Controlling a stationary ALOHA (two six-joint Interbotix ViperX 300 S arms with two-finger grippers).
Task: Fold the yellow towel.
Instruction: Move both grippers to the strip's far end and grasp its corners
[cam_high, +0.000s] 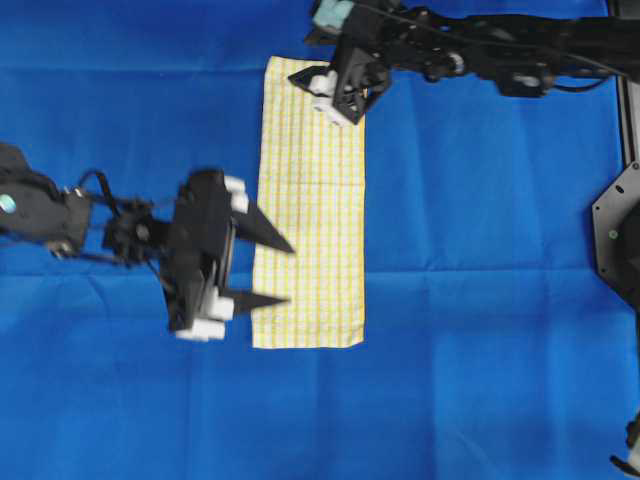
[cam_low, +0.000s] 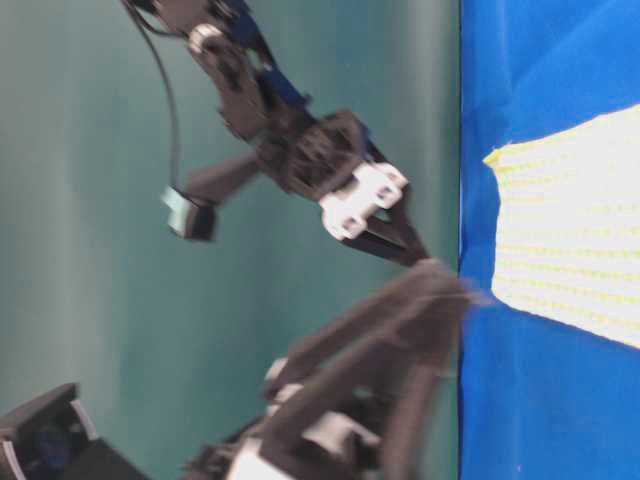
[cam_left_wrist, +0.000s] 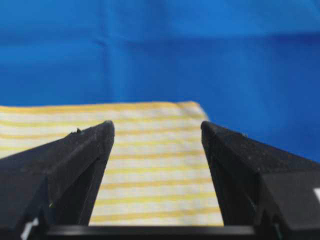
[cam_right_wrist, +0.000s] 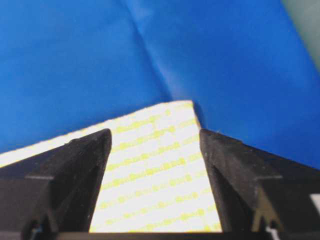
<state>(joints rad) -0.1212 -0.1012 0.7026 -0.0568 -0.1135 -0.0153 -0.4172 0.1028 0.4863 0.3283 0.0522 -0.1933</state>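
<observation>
We see a large blue cloth covering the desk, creased into broad panels. On its middle lies the yellow towel, folded into a long narrow strip and lying flat. Our left gripper reaches in from the left over the strip's lower part, its jaws spread apart and holding nothing. Our right gripper hangs over the strip's upper end near the far corner; its wrist view shows the jaws standing wide apart with only checked cloth between them, nothing clamped.
</observation>
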